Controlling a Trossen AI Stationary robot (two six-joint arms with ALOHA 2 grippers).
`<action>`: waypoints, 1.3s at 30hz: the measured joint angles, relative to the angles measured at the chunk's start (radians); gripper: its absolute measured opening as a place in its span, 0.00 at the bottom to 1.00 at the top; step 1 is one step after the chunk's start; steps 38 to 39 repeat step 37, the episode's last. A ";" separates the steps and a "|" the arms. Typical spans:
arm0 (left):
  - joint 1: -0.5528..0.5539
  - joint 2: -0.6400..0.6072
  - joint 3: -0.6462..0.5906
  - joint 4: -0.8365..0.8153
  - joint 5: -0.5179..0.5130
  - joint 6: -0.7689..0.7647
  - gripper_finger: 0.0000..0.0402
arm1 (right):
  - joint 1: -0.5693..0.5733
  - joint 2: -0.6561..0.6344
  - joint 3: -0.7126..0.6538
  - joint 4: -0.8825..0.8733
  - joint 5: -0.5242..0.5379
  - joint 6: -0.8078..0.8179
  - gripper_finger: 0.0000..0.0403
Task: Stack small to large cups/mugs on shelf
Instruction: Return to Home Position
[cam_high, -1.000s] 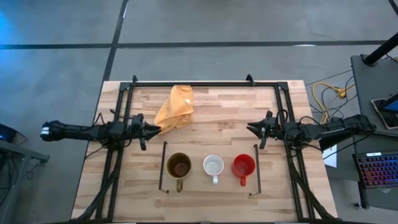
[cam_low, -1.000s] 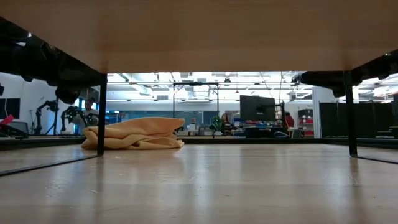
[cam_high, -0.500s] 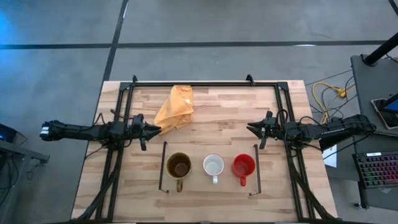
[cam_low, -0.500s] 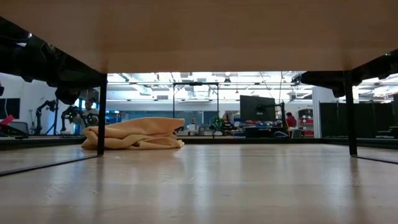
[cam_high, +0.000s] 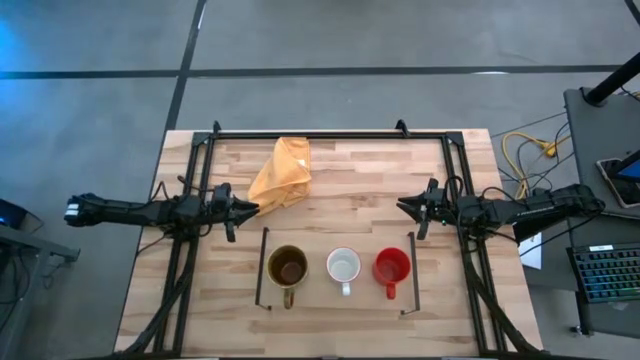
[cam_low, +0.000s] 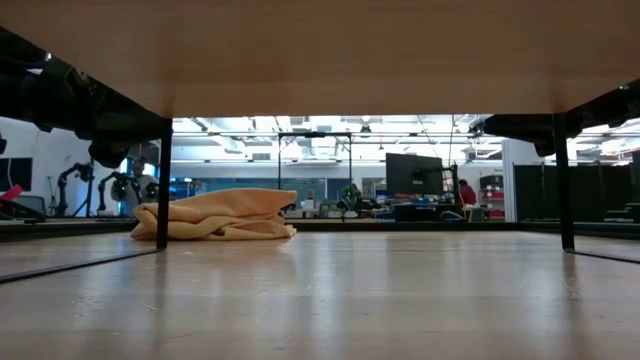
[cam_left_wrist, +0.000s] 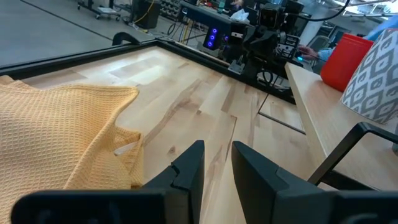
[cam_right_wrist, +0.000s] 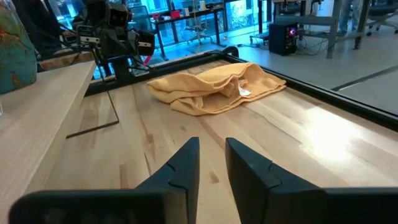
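The shelf (cam_high: 338, 295) carries all three mugs, set in a single row along its length, each upright, apart from its neighbour and none nested in another. The olive-brown mug (cam_high: 288, 267) stands at the end nearest the left arm. The white mug (cam_high: 343, 266) is in the middle, and the left wrist view shows a grey pattern on its side. The small red mug (cam_high: 391, 266) stands at the end nearest the right arm. All three handles point towards the shelf's long edge that faces away from the yellow cloth (cam_high: 283, 172).

That cloth lies crumpled on the wooden tabletop (cam_high: 370, 170), past the shelf's other long edge and nearer the olive-brown mug's end. From table height it shows under the shelf board, between the shelf's black rails (cam_low: 164, 185).

The left gripper (cam_high: 250, 208) sits just outside the shelf's corner by the olive-brown mug, on the cloth side, with its tip near the cloth's edge. Its fingers (cam_left_wrist: 189, 165) are drawn in to a narrow slit and grasp nothing. The right gripper (cam_high: 404, 206) sits just outside the matching corner by the red mug and points back across at the left one. Its fingers (cam_right_wrist: 183, 163) are likewise clenched to a thin gap and empty. Neither gripper touches the shelf or a mug.
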 joint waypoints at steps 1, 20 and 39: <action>0.000 0.000 0.000 0.000 0.000 0.000 0.17 | 0.000 0.000 0.000 0.000 0.000 0.000 0.18; 0.000 0.000 0.000 0.000 0.000 0.000 0.17 | 0.000 0.000 0.000 0.000 0.000 0.000 0.17; 0.000 0.000 0.000 0.000 0.000 0.000 0.17 | 0.000 0.000 0.000 0.000 0.000 0.000 0.19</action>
